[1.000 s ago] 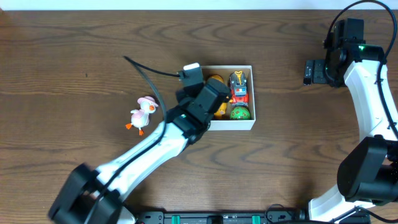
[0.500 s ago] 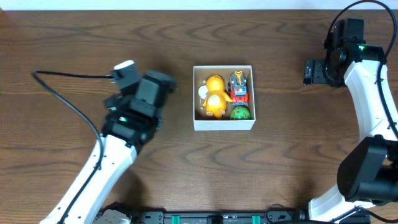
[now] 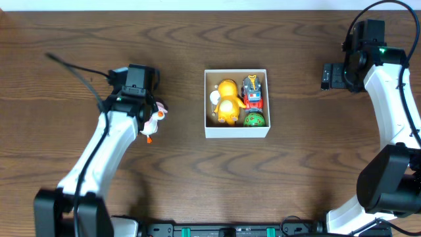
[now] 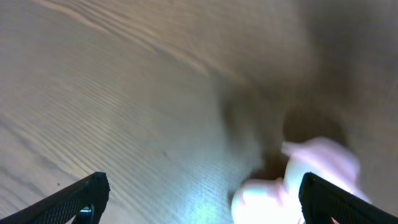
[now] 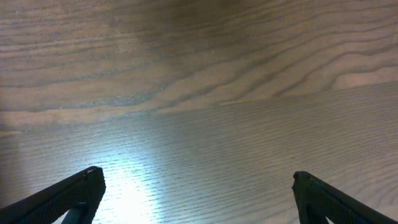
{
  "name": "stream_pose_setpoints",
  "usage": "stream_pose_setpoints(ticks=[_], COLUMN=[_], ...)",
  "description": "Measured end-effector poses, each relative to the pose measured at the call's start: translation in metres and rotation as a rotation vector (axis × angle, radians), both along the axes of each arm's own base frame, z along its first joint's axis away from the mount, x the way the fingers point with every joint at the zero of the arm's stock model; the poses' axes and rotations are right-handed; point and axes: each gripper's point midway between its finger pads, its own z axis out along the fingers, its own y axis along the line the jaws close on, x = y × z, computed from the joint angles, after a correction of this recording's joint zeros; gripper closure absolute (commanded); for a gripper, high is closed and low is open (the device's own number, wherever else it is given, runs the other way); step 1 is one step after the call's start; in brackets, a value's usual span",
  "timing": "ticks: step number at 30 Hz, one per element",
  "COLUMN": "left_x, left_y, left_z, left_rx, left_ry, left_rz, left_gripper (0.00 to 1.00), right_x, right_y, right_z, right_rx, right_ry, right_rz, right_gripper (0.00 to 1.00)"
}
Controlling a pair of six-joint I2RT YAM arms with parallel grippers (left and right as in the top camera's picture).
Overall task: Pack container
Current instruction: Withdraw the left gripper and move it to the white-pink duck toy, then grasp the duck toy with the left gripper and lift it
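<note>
container: here it is, a white-walled square box [image 3: 237, 132] sitting just right of the middle of the overhead frame, flat on the table, with tan floor showing between the toys.
inside, left half: one yellow-orange toy figure, a round head above a round body, with a small white bit against its left side.
inside, right half: a red toy car [image 3: 252, 93] is tucked in the upper right corner, and a green ball [image 3: 254, 120] sits just below it in the lower right corner.
duck: a white toy duck [image 3: 151, 124] with pink on its head and orange feet is out on the wood, well to the left of the container and outside it. the arm's head partly covers it in the overhead view, and in the left wrist view it is only a pale pink-white blur, low and right.
left gripper: the left gripper [image 4: 203, 182] hangs right over the duck at centre left of the overhead frame. its black fingertips are spread wide to the bottom corners of the wrist view and nothing is pinched. the duck blur lies nearer the right-hand tip, and whether they touch i cannot tell.
right gripper: the right gripper [image 5: 198, 176] is up at the far right of the overhead frame, well apart from the container, jaws wide, with only bare grain between them.
table: dark brown wood [image 3: 197, 39], with glare off it in both wrist views.
</note>
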Motion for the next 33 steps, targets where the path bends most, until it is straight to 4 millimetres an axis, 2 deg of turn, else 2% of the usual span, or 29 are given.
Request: stream_pose_setpoints(ticks=[3,5,11,15,22,27,28,29,31,33], left_x=[-0.012,-0.016,-0.019,-0.016,-0.021,-0.017,-0.015,-0.014,-0.013,-0.012], left_y=[-0.01,-0.019,-0.034,-0.038,-0.038,-0.039,-0.039,-0.039,-0.04,-0.04], left_z=[-0.024,-0.033,-0.038,-0.041,-0.075,-0.082,-0.081,-0.081,-0.081,-0.08], left_rx=[-0.037,-0.072,-0.129,-0.14,-0.131,-0.129,-0.128,-0.13,-0.129,-0.132], left_ry=[0.135,0.184,0.225,0.218,0.274,0.272,0.263,0.257,0.254,0.251], left_rz=[-0.09,-0.141,-0.252,-0.283,-0.319,-0.331,-0.333,-0.33,-0.334,-0.336], left_gripper=[0.02,0.02,0.02,0.02,0.02,0.02,0.14,0.42,0.8,0.94], right_x=[0.0,0.0,0.0,0.0,0.0,0.0,0.0,0.0,0.0,0.0], right_y=[0.0,0.0,0.0,0.0,0.0,0.0,0.0,0.0,0.0,0.0], right_z=[0.0,0.0,0.0,0.0,0.0,0.0,0.0,0.0,0.0,0.0], right_rx=[0.0,0.0,0.0,0.0,0.0,0.0,0.0,0.0,0.0,0.0], right_ry=[0.0,0.0,0.0,0.0,0.0,0.0,0.0,0.0,0.0,0.0], right_rz=[0.0,0.0,0.0,0.0,0.0,0.0,0.0,0.0,0.0,0.0], right_gripper=[0.01,0.01,0.01,0.01,0.01,0.01,0.01,0.01,0.01,0.01])
